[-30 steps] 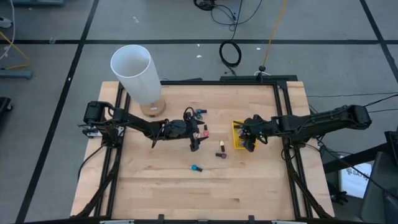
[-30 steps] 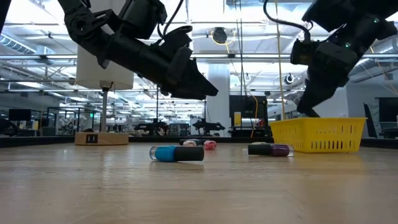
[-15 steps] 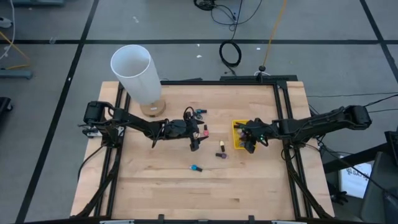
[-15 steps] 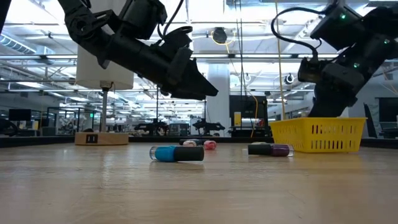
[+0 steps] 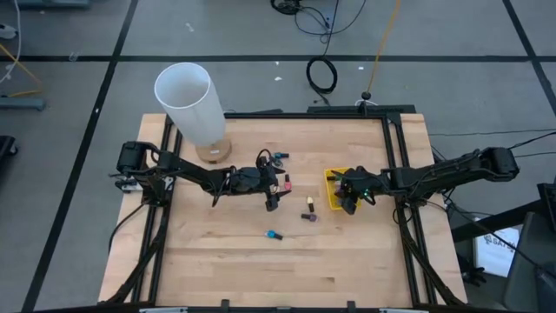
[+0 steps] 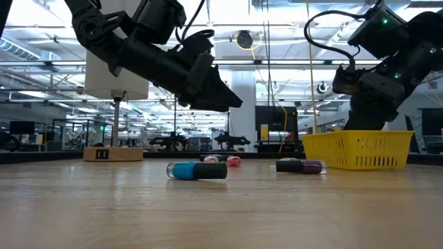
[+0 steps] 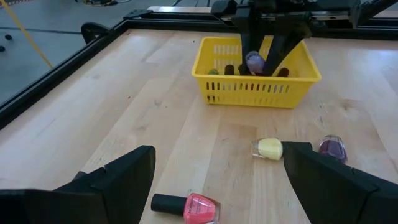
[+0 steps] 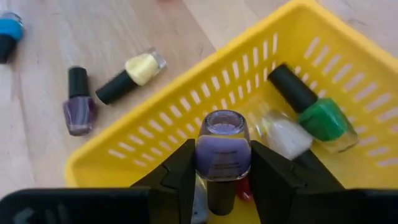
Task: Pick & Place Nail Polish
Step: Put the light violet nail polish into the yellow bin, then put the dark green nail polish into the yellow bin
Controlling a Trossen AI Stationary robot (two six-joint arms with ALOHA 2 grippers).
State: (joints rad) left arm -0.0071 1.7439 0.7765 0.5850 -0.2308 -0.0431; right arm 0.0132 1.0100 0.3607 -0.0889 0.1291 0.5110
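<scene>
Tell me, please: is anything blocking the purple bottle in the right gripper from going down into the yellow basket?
Nothing visible blocks it. The right gripper holds the purple bottle directly over the open yellow basket; a green bottle, a pale one and something red lie inside.

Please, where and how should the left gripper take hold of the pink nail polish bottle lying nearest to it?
The pink bottle lies on its side, dark cap pointing away from the yellow bottle. Probably best: the left gripper, fingers open, comes from above and closes across the glass body, square to its long axis. Wood beside it is bare.
</scene>
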